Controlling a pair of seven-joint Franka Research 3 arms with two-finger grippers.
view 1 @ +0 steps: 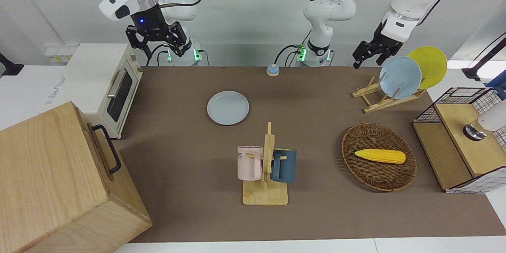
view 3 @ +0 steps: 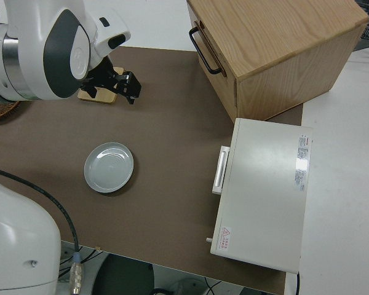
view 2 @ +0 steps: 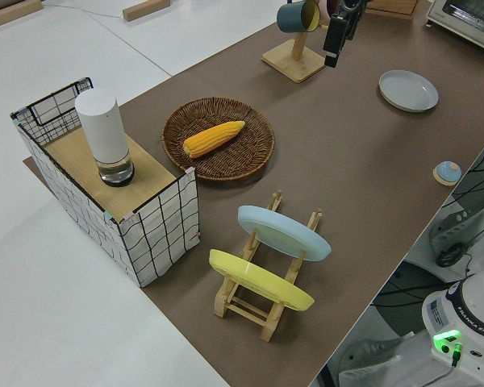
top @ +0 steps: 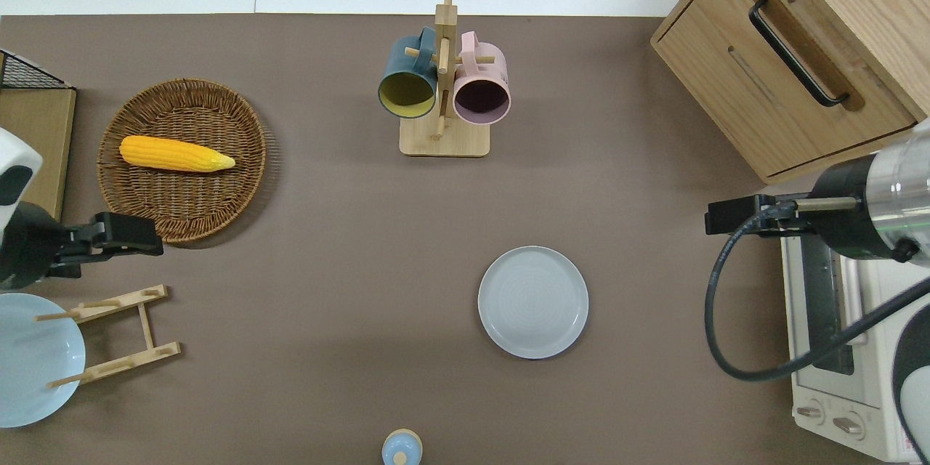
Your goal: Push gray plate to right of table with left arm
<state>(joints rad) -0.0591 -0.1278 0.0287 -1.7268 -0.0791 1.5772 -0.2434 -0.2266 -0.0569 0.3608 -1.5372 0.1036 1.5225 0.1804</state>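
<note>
The gray plate (view 1: 228, 107) lies flat on the brown table (view 1: 316, 213), nearer to the robots than the mug rack and toward the right arm's end; it also shows in the overhead view (top: 532, 301) and the right side view (view 3: 109, 167). My left gripper (view 1: 367, 60) is open and empty, raised high. In the overhead view it (top: 127, 234) is over the nearer rim of the wicker basket, far from the plate. The right arm is parked, its gripper (view 1: 156, 45) open.
A mug rack (view 1: 265, 166) holds a pink and a blue mug. A wicker basket (view 1: 378, 156) holds a corn cob. A wooden rack (view 1: 389, 101) holds a sky-blue and a yellow plate. A toaster oven (view 1: 102, 83), a wooden cabinet (view 1: 59, 182) and a wire crate (view 1: 462, 138) stand at the table's ends.
</note>
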